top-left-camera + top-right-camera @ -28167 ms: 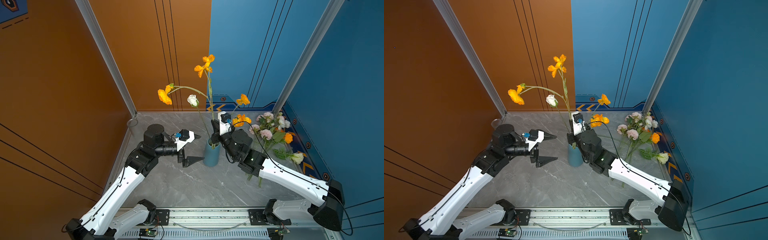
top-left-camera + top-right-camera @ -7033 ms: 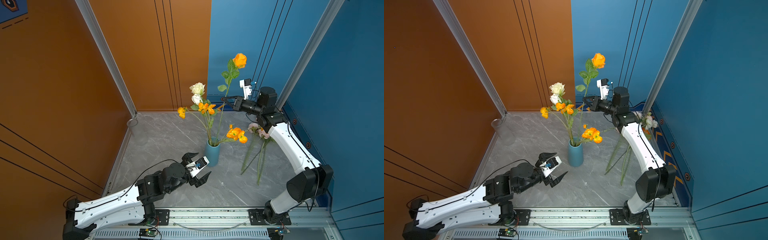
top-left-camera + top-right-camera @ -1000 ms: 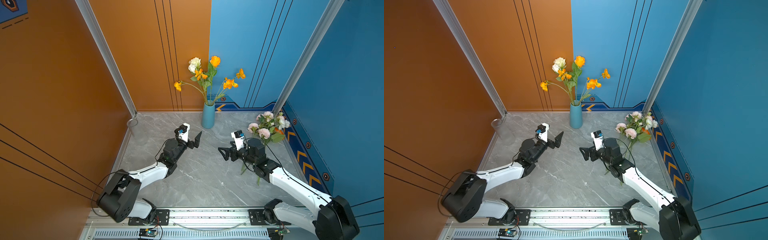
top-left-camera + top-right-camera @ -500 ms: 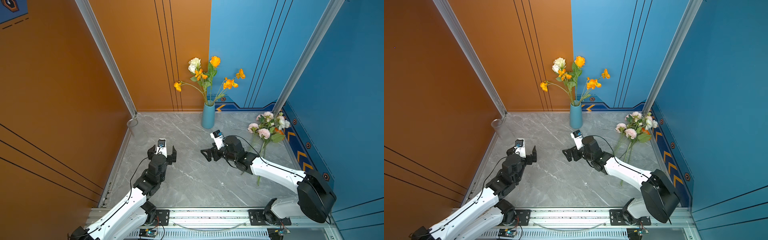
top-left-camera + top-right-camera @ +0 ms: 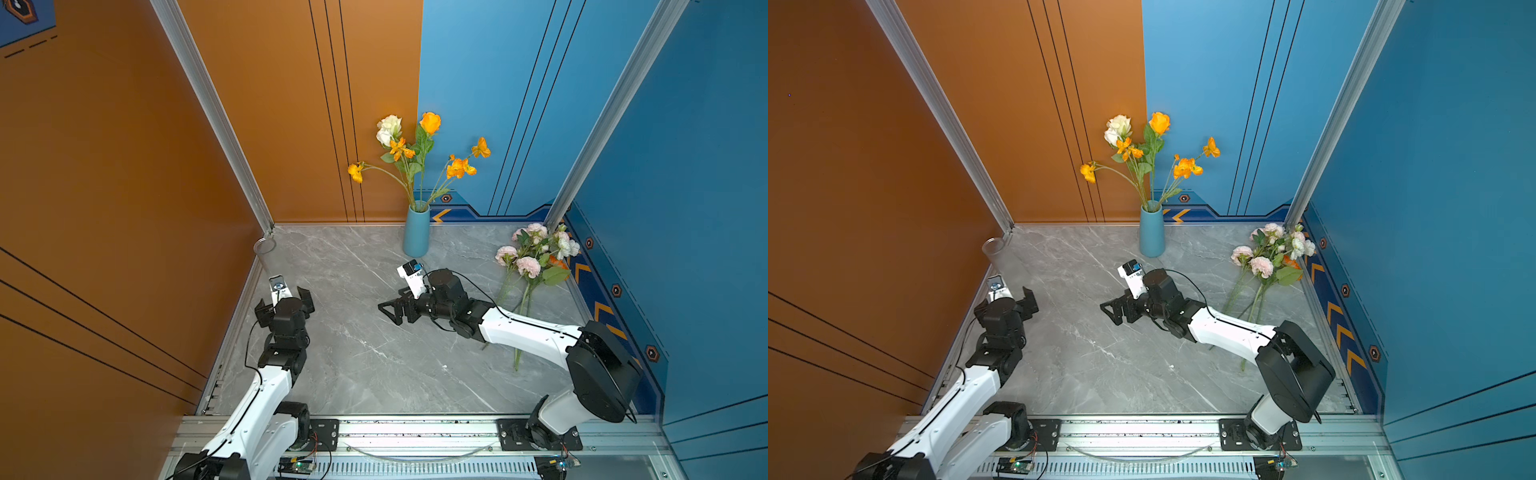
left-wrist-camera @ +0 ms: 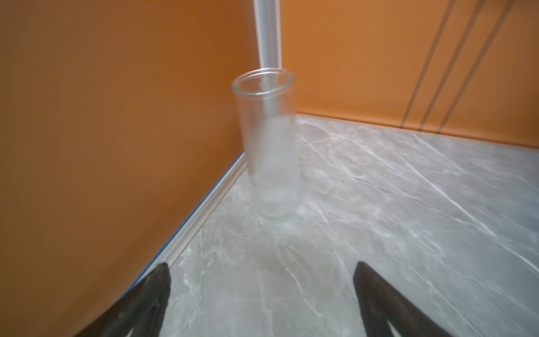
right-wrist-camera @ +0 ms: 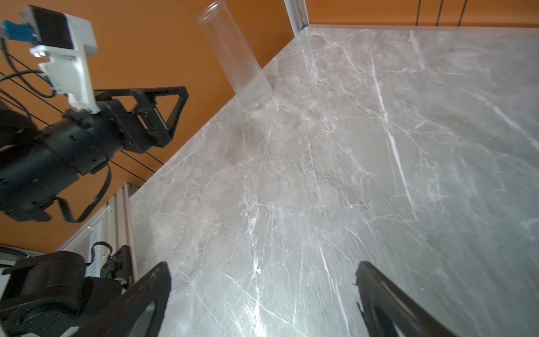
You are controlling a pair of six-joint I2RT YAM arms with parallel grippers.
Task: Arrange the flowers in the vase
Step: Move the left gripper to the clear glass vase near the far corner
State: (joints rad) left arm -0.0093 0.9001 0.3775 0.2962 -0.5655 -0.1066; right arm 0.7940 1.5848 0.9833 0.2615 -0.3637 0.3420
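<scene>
- Left fingers (image 5: 305, 296) stand apart and empty in both top views. They aim toward 12 o'clock at the glass vase (image 5: 264, 249), which stands upright in the 10 o'clock corner of the bench (image 5: 353, 374). This arm is by far the nearer to it and reaches low along the 9 o'clock edge.
- Right fingers (image 5: 390, 312), also apart and empty, point to 9 o'clock at mid-bench. The loose flowers (image 5: 534, 259) lie behind that arm at 3 o'clock, blossoms toward 12 and stems running toward 6. The arranged flowers (image 5: 415, 153) stand in the blue vase (image 5: 416, 232) at 12 o'clock.
- Left wrist view: the glass vase (image 6: 268, 146) stands dead ahead, apart from both tips and just beside the orange wall (image 6: 116, 116). A straight advance would likely bracket it.
- Right wrist view: only bare bench, the glass vase (image 7: 239, 64) and the left fingers (image 7: 172, 111) show. No flowers are in sight, so this arm would probably have to swing round.
</scene>
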